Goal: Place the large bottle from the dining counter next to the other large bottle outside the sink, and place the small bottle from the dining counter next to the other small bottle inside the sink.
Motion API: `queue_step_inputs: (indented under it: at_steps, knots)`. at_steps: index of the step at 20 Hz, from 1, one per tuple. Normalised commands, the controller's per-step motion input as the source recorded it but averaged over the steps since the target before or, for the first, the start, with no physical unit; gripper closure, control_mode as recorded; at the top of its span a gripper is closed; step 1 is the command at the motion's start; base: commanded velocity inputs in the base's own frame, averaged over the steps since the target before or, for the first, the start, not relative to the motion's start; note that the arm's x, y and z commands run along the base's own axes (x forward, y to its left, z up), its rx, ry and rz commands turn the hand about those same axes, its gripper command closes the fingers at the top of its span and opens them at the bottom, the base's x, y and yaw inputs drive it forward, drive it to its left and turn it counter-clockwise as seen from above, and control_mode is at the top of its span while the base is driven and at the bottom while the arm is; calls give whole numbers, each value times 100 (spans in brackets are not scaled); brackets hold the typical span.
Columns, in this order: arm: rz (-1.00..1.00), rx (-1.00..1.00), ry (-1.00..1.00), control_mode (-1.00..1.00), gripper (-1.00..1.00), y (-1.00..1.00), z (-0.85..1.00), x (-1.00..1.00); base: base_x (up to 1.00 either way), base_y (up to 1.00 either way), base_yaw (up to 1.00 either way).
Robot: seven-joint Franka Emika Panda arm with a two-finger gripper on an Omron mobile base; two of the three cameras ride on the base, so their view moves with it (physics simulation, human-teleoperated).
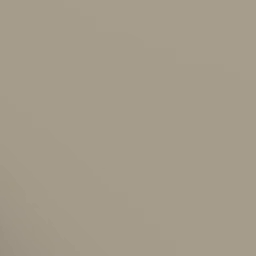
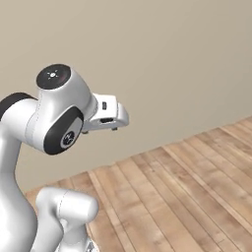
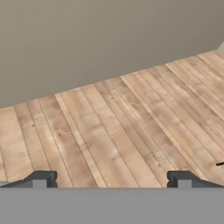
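- Bottles: I cannot tell from these views where either one stands.
- Gripper [image 3: 113, 180]: the jaws stand wide apart and grip nothing. In the hand view its two dark fingertips [image 3: 43, 178] rise at 7 and 5 o'clock, with bare planks showing across the gap between them.
- Floor [image 3: 113, 131]: light brown wood planks with darker seams. In the hand view the boards run from 11 toward 5 o'clock and cover the lower and middle part of the picture.
- Wall [image 3: 100, 39]: plain beige-grey. It meets the floor along a line that climbs from 9 toward 2 o'clock in the hand view.
- Arm [image 2: 59, 118]: in the right base view it comes up from 7 o'clock, white with dark joint caps. A round joint sits at about 9 o'clock, with a second dark cap on top of it toward 10 o'clock.
- From that joint the white hand reaches toward 3 o'clock, ending just left of centre. It hangs in the air above the floor, with the wall behind it.
- In the right base view the planks fill 4 to 6 o'clock and the wall takes the upper half.
- The left base view gives a flat beige-grey surface, with a slightly darker wedge at 7 o'clock.
- Streak [image 3: 220, 164]: a thin dark mark at the 4 o'clock edge of the hand view, too small to tell what it is.
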Motion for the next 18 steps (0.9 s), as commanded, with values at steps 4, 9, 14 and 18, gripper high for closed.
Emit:
queue_step_inputs:
  at_steps: [4, 9, 14, 18]
  knots:
    - [0, 0, 0, 100, -100, 0, 0, 0, 7, 8, -25]
    - [0, 0, 0, 100, -100, 0, 0, 0, 0, 0, -25]
    - [0, 0, 0, 100, -100, 0, 0, 0, 0, 0, -25]
    - [0, 0, 0, 100, -100, 0, 0, 0, 0, 0, -25]
